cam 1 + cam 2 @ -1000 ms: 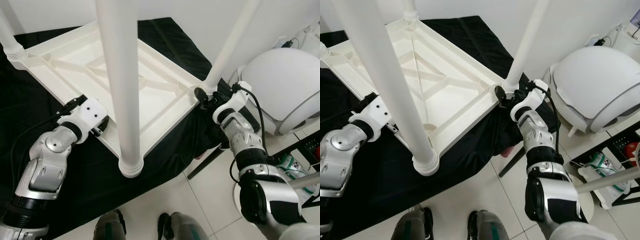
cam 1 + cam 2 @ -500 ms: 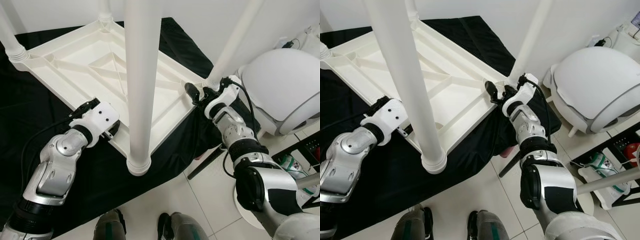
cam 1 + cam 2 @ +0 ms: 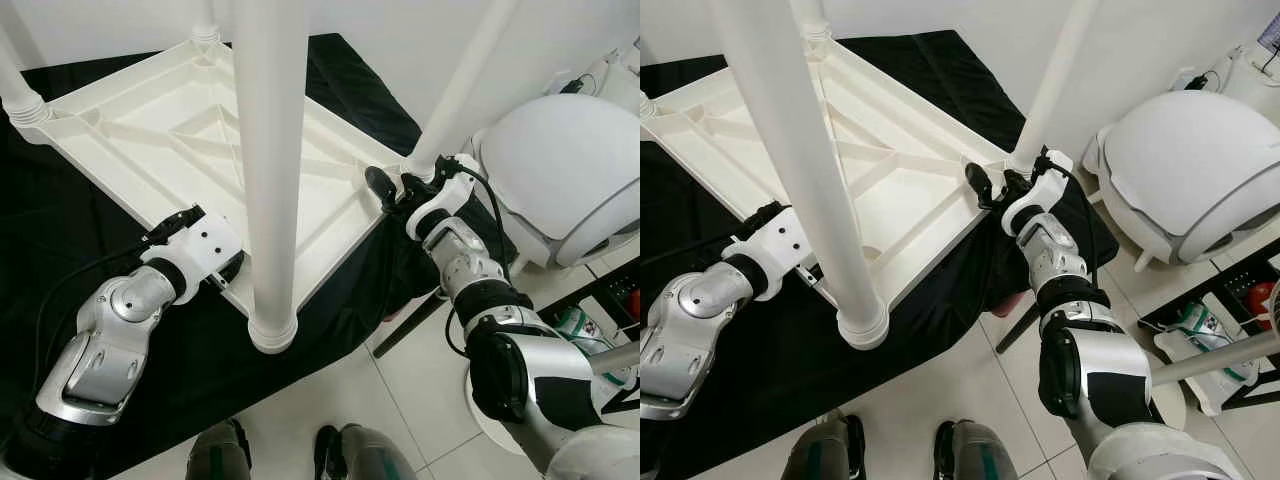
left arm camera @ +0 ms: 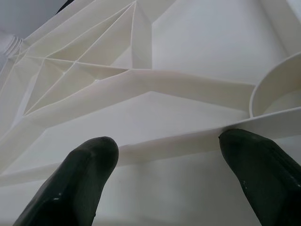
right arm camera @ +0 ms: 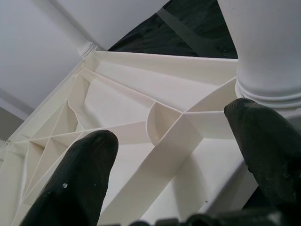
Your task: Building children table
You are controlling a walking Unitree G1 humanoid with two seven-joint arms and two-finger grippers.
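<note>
A white plastic children's table (image 3: 170, 140) lies upside down on a black cloth (image 3: 60, 230) that covers the surface under it, its ribbed underside facing up and its round white legs rising toward the camera. The nearest leg (image 3: 268, 170) stands at the table's front corner, its collar over the cloth, short of the edge above the tiled floor (image 3: 400, 390); another leg (image 3: 1052, 80) rises at the right corner, and two more stand at the far corners.

The left gripper (image 4: 169, 150) is at the table's near-left rim, just beside the front leg — its two black fingers (image 4: 80, 174) are spread apart, both on the same side of a raised rib of the underside. The right gripper (image 5: 178, 155) is at the right corner, at the base of that leg. Its fingers (image 5: 75, 174) are also held apart, straddling the corner ribs, and one finger sits right beside the leg's ringed collar (image 5: 268, 89). Whether either gripper actually presses on the plastic cannot be told.

To the robot's right stands a rounded white appliance (image 3: 570, 170) on the floor. The robot's feet (image 3: 300, 455) show at the lower edge.
</note>
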